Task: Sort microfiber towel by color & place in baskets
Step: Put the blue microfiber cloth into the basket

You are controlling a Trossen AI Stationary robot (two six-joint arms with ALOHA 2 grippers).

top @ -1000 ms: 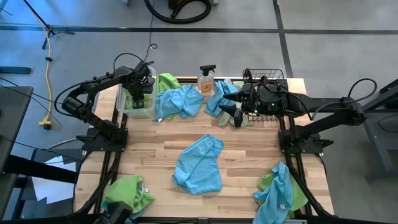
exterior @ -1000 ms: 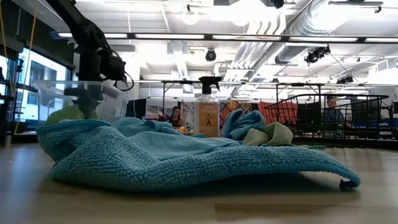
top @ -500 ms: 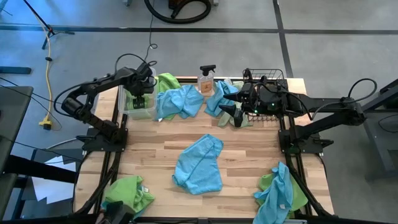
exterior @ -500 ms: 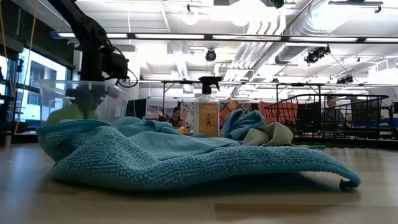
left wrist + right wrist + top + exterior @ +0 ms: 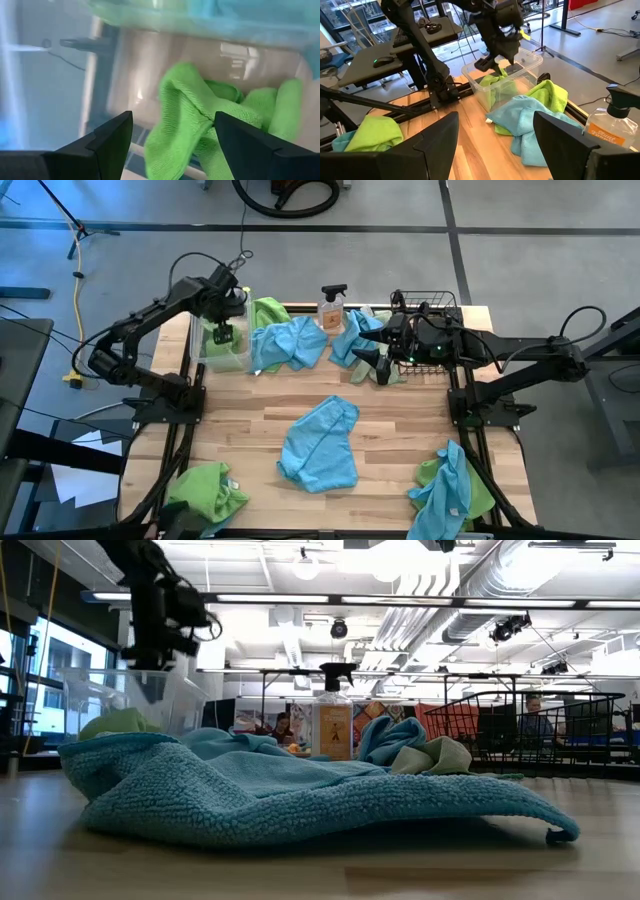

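While it hangs above the clear tub (image 5: 222,350) at the worktop's far left corner, the left pincer (image 5: 221,332) has its fingers spread and holds nothing; a green towel (image 5: 190,117) lies crumpled in the tub below it. Just beside the tub, a second green towel (image 5: 268,311) and a bunched blue towel (image 5: 288,344) lie on the worktop (image 5: 400,430). The right pincer (image 5: 372,360) hangs high by the wire basket (image 5: 432,308), over a heap of blue and pale green cloth (image 5: 358,335); its fingers look spread, though the high view is poor there. Between the two heaps stands a spray bottle (image 5: 332,307). Another blue towel (image 5: 321,445) lies flat mid-worktop. At the near edge sit a green towel (image 5: 208,492) on the left and a blue-and-green pile (image 5: 450,490) on the right.
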